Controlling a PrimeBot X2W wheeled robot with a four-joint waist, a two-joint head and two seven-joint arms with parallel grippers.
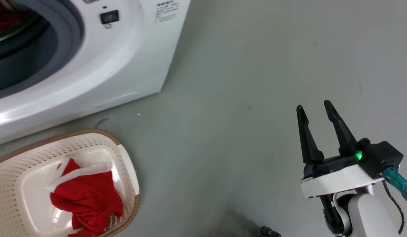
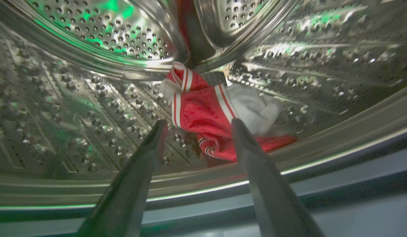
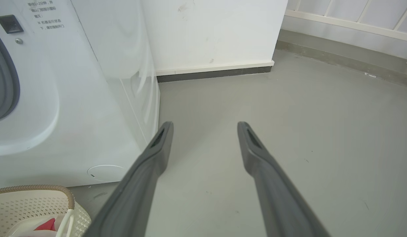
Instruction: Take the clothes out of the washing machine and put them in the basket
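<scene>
The white washing machine (image 1: 118,62) fills the head view's upper left, its grey-rimmed porthole (image 1: 63,39) facing me. Inside the perforated steel drum (image 2: 91,98), red clothes (image 2: 203,112) with red-white striped edging lie bunched with a white cloth piece (image 2: 256,108). My left gripper (image 2: 198,123) is open at the drum's mouth, fingers pointing at the red fabric, apart from it. The cream basket (image 1: 127,171) on the floor holds a red garment (image 1: 86,197) with white trim. My right gripper (image 1: 315,107) hangs open over bare floor at the lower right, holding nothing.
Grey floor (image 1: 243,98) stretches right of the machine. In the right wrist view, a white wall with dark skirting (image 3: 213,74) stands behind the machine, and the basket's rim (image 3: 35,189) shows at the lower left. The basket sits close to the machine's front.
</scene>
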